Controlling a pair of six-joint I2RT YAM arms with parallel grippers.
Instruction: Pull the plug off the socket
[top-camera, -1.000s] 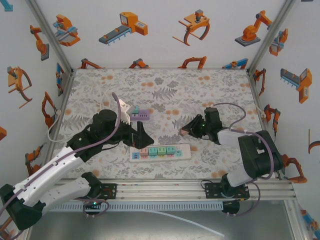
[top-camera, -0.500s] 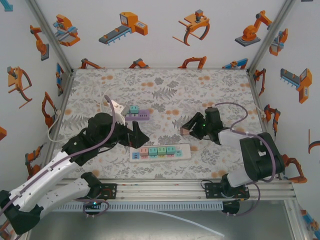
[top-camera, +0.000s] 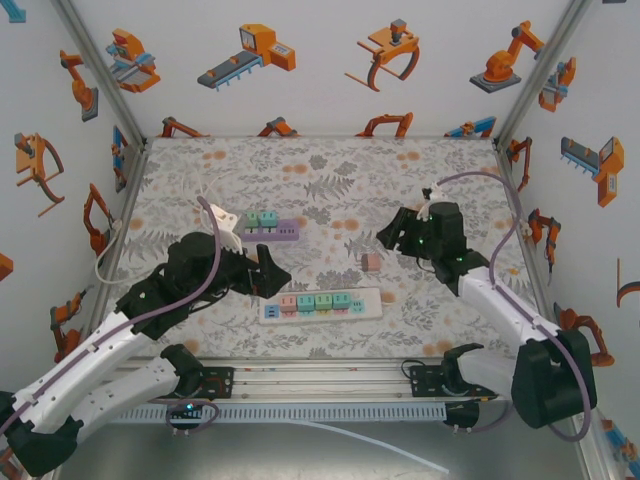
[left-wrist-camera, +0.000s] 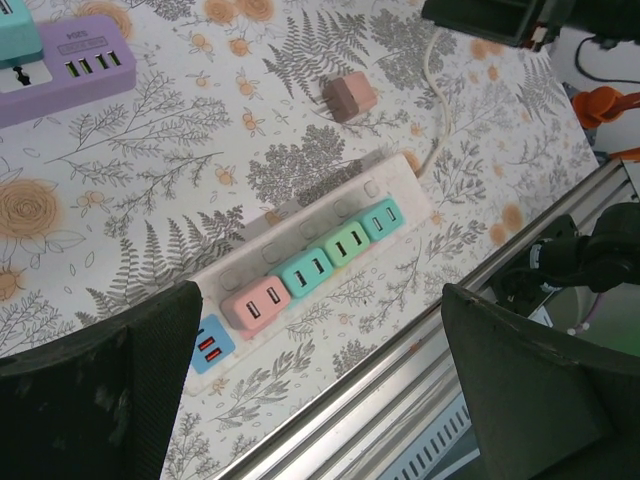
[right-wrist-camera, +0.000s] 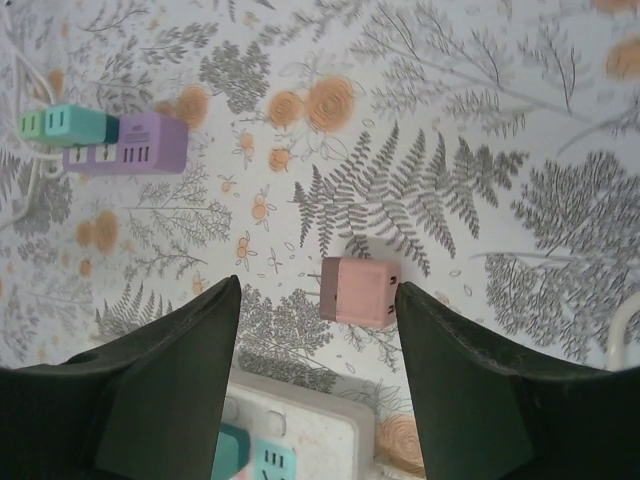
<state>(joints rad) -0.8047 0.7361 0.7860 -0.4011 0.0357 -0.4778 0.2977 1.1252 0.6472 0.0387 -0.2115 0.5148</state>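
My left gripper (top-camera: 270, 272) stands wide open and empty, hovering just left of the white power strip (top-camera: 320, 304). Behind it lies the purple strip (top-camera: 275, 231). The white strip carries 4 coloured plugs in a row. Behind its right end, apart from it on the bare mat, lies the loose pink plug (top-camera: 371, 262), the 1 I take to be pulled free. My right gripper (top-camera: 392, 232) hangs above and beyond it with its jaws apart and nothing between them.

I judge the step in hand to be the release and retreat. To do it well, I would lift the right arm straight away from the pink plug so that neither finger clips it and knocks it back toward the strip or onto the white cable nearby. I would keep the left arm where it is, clear of the row.

Compared with 1 second ago, the right gripper was low and closed on the pink plug; it has since let go and drawn back and up. The plug lies about where it was held. The left arm has swung leftward, uncovering more of the purple strip.
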